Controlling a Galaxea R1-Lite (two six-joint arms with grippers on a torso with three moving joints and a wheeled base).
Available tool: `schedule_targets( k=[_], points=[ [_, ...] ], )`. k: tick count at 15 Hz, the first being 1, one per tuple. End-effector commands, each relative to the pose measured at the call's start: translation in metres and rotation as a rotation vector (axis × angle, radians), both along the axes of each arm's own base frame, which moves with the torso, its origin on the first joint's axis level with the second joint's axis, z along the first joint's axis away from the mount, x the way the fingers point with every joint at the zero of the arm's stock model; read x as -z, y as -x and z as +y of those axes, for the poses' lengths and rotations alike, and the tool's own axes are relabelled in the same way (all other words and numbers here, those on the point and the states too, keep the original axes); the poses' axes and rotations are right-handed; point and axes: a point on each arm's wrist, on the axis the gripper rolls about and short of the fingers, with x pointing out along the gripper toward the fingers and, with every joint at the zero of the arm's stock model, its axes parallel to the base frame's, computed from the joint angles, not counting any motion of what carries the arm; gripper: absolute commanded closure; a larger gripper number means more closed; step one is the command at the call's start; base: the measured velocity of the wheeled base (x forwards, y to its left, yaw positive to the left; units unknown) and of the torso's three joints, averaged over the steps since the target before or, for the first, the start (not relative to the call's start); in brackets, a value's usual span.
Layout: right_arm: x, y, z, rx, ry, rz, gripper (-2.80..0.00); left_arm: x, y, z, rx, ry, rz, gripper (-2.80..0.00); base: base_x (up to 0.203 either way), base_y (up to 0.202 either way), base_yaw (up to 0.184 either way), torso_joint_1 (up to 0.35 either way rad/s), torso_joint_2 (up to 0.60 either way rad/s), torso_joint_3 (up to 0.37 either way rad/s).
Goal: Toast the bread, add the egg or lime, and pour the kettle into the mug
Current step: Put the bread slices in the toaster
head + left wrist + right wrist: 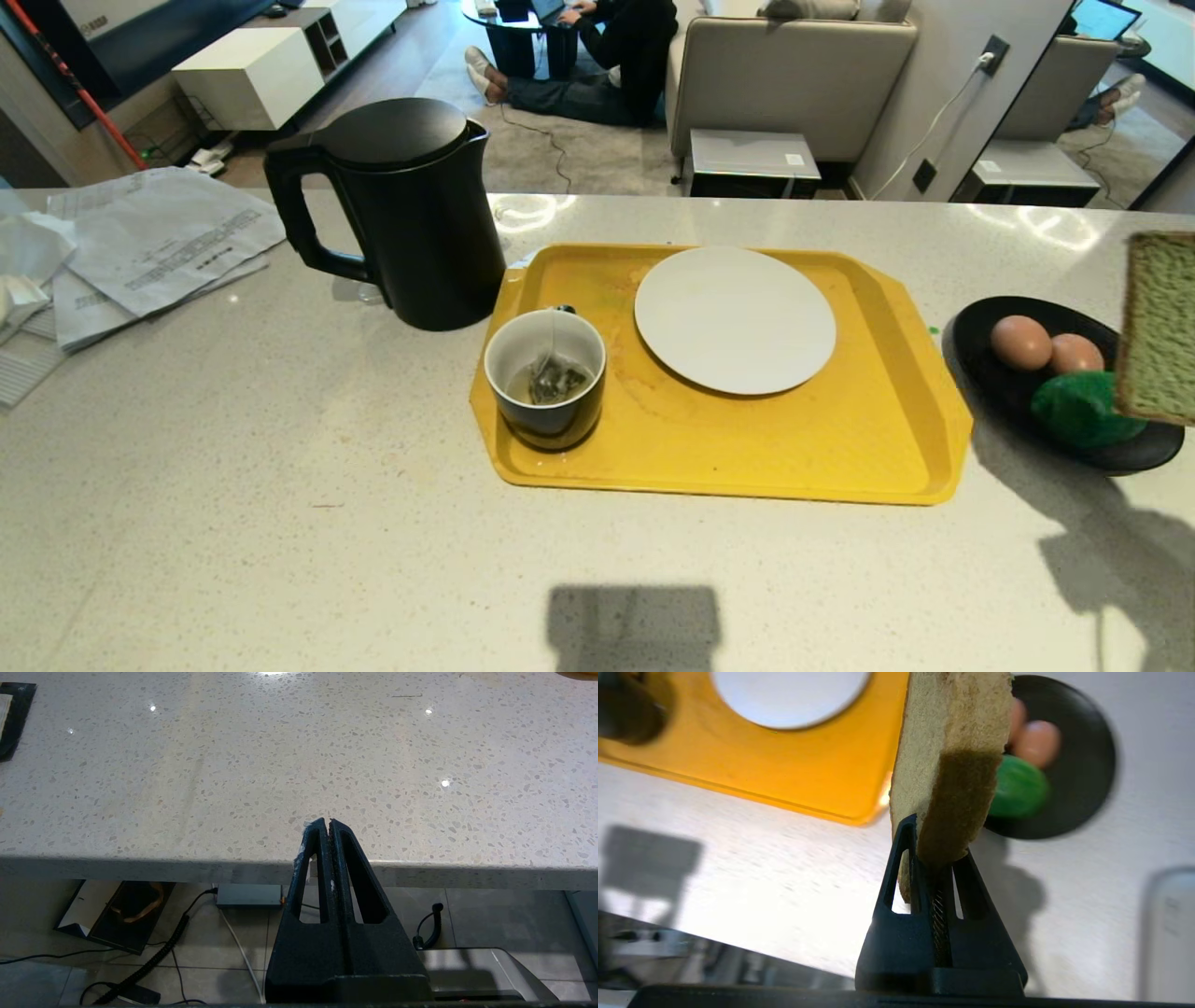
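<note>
A thick slice of pale green bread [1160, 327] with brown crust is held upright in the air above a black dish [980, 359], where two pinkish-brown eggs [1021, 342] and a bumpy green lime [1078, 408] are gathered. The black kettle [411, 215] is stood behind the dark mug [546, 378], in which a tea bag is seen.

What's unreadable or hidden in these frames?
- Bread, head view: cut off by the right edge; the right gripper holding it is out of frame there.
- Eggs and lime, right wrist view: blurred and half hidden behind the bread.
- Lime, head view: part covered by the bread.
- Kettle: lid shut, contents unseen.
- Papers, head view: print too small.
- Left gripper: seen only in its wrist view.
</note>
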Motion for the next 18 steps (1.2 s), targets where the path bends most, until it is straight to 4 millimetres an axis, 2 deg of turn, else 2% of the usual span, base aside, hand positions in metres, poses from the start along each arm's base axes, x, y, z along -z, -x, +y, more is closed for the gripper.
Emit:
schedule_targets(
  k=[1, 7, 18],
  points=[
    [0.002, 0.037, -0.009, 0.03, 0.031, -0.074, 0.0, 0.0, 0.0, 0.0, -0.001, 0.0, 0.0, 0.0, 0.0, 0.0, 0.0, 0.0, 0.0, 0.0],
    [0.002, 0.054, -0.012, 0.04, 0.059, -0.127, 0.0, 0.0, 0.0, 0.0, -0.001, 0.0, 0.0, 0.0, 0.0, 0.0, 0.0, 0.011, -0.02, -0.01],
    [0.004, 0.053, -0.011, 0.025, 0.107, -0.125, 0.0, 0.0, 0.0, 0.0, -0.001, 0.0, 0.0, 0.0, 0.0, 0.0, 0.0, 0.24, -0.43, -0.185]
  ],
)
